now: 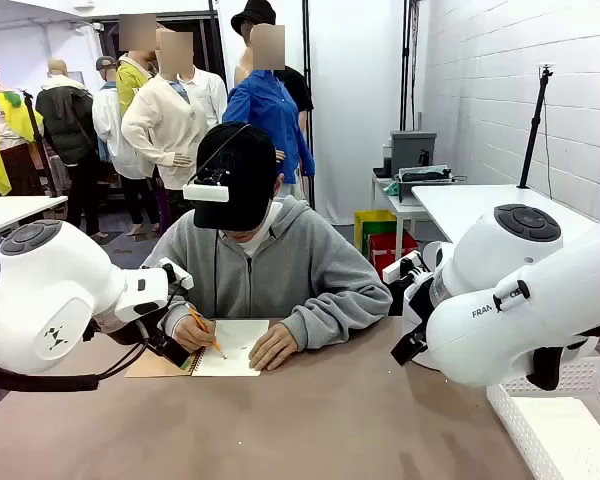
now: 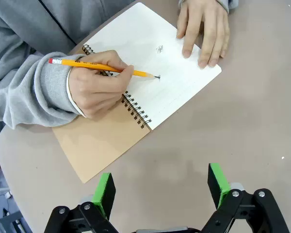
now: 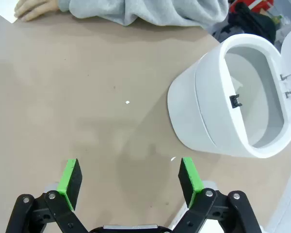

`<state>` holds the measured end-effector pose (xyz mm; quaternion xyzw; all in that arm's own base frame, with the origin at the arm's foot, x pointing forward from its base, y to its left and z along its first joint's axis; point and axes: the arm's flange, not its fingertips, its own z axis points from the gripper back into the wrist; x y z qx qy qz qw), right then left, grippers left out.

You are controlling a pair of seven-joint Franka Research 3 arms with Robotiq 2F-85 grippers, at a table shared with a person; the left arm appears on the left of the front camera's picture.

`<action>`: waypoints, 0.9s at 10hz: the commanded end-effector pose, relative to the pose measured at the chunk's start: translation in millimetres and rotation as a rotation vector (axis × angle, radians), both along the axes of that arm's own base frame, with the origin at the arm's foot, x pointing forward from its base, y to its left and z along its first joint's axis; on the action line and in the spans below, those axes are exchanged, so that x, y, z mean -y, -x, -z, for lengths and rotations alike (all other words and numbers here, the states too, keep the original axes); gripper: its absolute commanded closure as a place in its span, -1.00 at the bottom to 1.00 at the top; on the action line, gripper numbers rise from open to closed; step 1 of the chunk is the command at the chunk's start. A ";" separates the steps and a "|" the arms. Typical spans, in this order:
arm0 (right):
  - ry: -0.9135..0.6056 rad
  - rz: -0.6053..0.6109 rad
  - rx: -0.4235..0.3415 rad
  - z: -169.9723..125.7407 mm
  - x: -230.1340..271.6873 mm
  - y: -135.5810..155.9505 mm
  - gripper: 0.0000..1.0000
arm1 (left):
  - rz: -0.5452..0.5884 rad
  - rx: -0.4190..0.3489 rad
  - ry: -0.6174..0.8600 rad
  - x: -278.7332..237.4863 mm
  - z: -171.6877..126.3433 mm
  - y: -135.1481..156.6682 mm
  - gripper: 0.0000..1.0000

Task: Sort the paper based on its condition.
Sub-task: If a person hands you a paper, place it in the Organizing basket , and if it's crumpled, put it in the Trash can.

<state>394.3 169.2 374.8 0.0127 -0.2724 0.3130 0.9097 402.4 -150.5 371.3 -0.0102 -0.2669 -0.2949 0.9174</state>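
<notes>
My left gripper [image 2: 161, 187] hovers over the bare worktop [image 2: 242, 131], jaws spread wide and holding nothing. Just ahead of it lies a spiral-bound notebook [image 2: 177, 85], opened to a white page with its tan cover folded out to the gripper's left. One of the person's hands [image 2: 94, 87] puts a yellow pencil [image 2: 102, 67] to that page, and the other hand [image 2: 203, 31] lies flat on its far edge. My right gripper [image 3: 129, 178] is equally wide open and empty. A white oval-mouthed container [image 3: 203, 111] sits ahead and to its right.
</notes>
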 end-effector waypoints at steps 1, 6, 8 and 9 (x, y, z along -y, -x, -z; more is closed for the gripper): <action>0.000 0.000 0.001 0.0 0.0 0.0 -1.00 | 0.000 0.000 0.000 0.0 0.0 0.0 -1.00; 0.000 0.000 0.001 0.0 0.0 0.0 -1.00 | 0.000 0.000 0.000 0.0 0.0 0.0 -1.00; 0.000 0.000 0.001 0.0 0.0 0.0 -1.00 | 0.000 0.000 0.000 0.0 0.0 0.0 -1.00; 0.000 0.000 0.001 0.0 0.0 0.0 -1.00 | 0.000 0.000 0.000 0.0 0.0 0.0 -1.00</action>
